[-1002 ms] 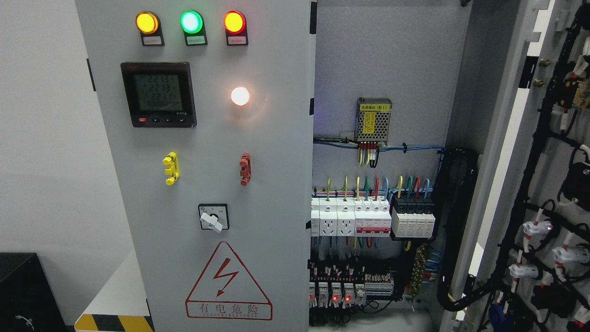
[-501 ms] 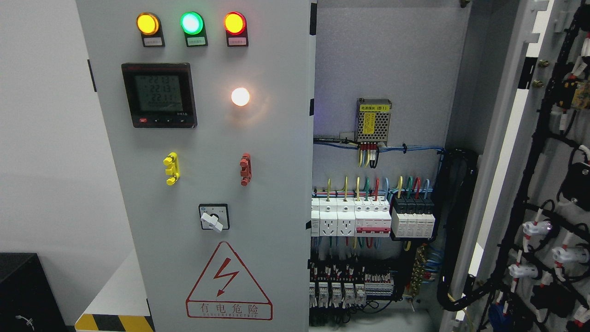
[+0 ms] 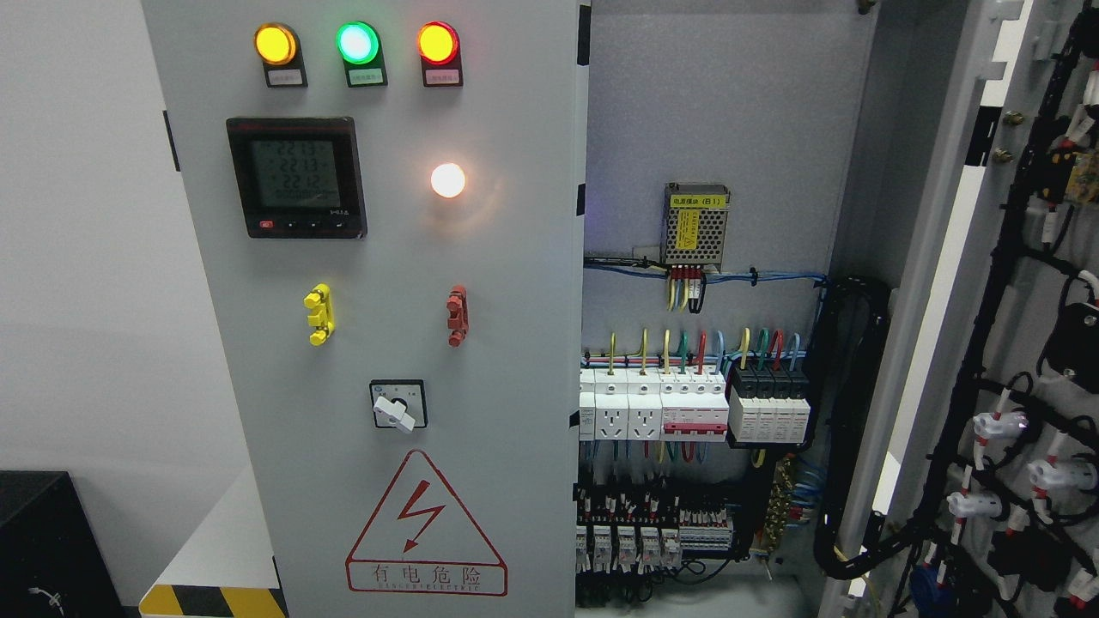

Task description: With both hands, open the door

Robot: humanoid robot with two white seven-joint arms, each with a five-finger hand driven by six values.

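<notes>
Head view only. Neither hand nor arm is in frame, so finger state can't be told and nothing can be placed relative to a hand; positions below are by picture.

Left door (image 3: 386,343) is closed, face-on, filling the left-centre of the picture. On it, top to bottom:
- yellow lamp (image 3: 275,43), green lamp (image 3: 357,42) and red lamp (image 3: 437,42) in a row, all lit
- black panel meter (image 3: 296,177) with lit display, digits too small to trust
- white lamp (image 3: 447,179), lit, right of the meter
- yellow handle (image 3: 318,314) and red handle (image 3: 457,315), level with each other, well apart
- rotary selector switch (image 3: 397,404) below and between them
- red triangle hazard sign (image 3: 426,525) with lightning bolt at the bottom

Right door (image 3: 1022,326) is swung wide open, at the far right; its inner face shows, with black wiring looms and white connectors running down it.

Cabinet interior (image 3: 713,129) is exposed between the two doors:
- meshed power supply (image 3: 696,225) with yellow label on the back plate, coloured wires leaving its underside
- row of white breakers (image 3: 652,403) below that, black modules (image 3: 769,405) just beside them on the right
- terminal and relay rows (image 3: 652,532) near the floor of the cabinet
- black cable bundle (image 3: 850,429) looping down the right side of the interior

Outside, left of the cabinet: plain wall, black box (image 3: 43,541) at the lower left corner, yellow-black striped tape (image 3: 210,601) at the bottom edge.
</notes>
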